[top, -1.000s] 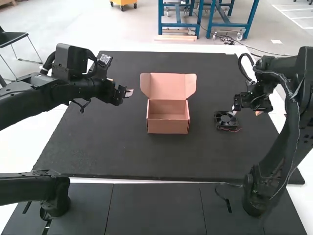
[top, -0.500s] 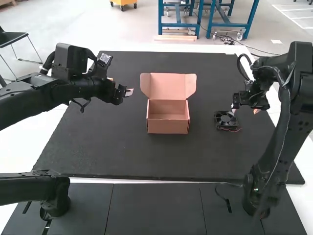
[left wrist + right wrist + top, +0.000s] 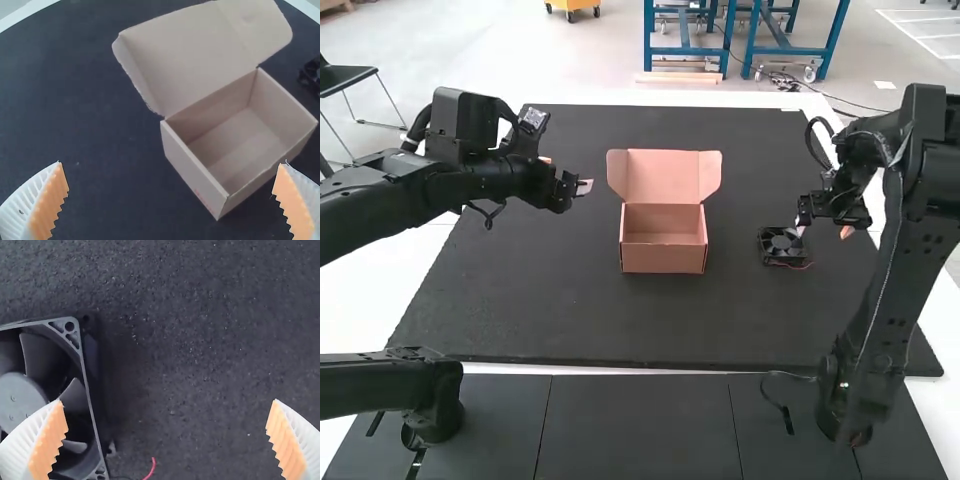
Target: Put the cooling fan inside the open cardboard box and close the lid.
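While the right end effector is hovering wide open, the black square plastic cooling fan is lying just below one fingertip on the counter. It is sitting beside the open brown cardboard box.

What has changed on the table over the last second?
The right arm swung more upright, in from the view's right edge, and the right hand edged slightly left toward the fan. It is open and holds nothing. Nothing was grasped or let go. The left hand, the box and the fan stayed where they were.
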Controlling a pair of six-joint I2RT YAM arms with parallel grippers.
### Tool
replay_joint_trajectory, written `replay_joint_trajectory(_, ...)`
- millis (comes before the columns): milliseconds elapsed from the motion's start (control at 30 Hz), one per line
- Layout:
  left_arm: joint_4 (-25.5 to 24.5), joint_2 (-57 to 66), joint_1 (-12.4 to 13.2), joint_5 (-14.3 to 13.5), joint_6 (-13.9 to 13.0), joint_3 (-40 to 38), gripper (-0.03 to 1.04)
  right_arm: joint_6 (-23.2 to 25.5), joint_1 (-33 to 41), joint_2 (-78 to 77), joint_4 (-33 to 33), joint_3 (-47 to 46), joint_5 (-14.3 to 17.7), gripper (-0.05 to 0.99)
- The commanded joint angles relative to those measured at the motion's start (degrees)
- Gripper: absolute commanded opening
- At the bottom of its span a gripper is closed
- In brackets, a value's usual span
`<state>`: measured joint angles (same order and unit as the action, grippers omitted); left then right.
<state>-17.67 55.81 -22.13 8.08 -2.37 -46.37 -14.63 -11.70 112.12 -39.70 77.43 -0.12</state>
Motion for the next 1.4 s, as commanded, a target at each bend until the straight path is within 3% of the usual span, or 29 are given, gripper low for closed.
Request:
replay_joint_trajectory(0, 0.62, -1.50, -0.02, -0.52, -0.53, -3.20, 0.97, -0.40, -0.42, 1.09, -0.99, 2.38, 0.47, 0.91)
replay_joint_trajectory(900, 1.41, -0.62, 0.51, -0.52, -0.35, -3.73, 0.97, -0.31, 0.63, 6.98, -4.77, 4.22, 1.70, 0.91)
replay_joint_trajectory(1100, -3.16, 0.44, 0.33, -0.52, -1.06, -3.55, 0.97, -0.13, 0.63, 7.94, -5.47, 4.57, 1.44, 0.90)
replay_joint_trajectory(1367, -5.09, 0.44, 0.51, -0.52, -1.94, -3.55, 0.97, 0.13, 0.63, 9.35, -7.05, 6.07, 0.65, 0.86)
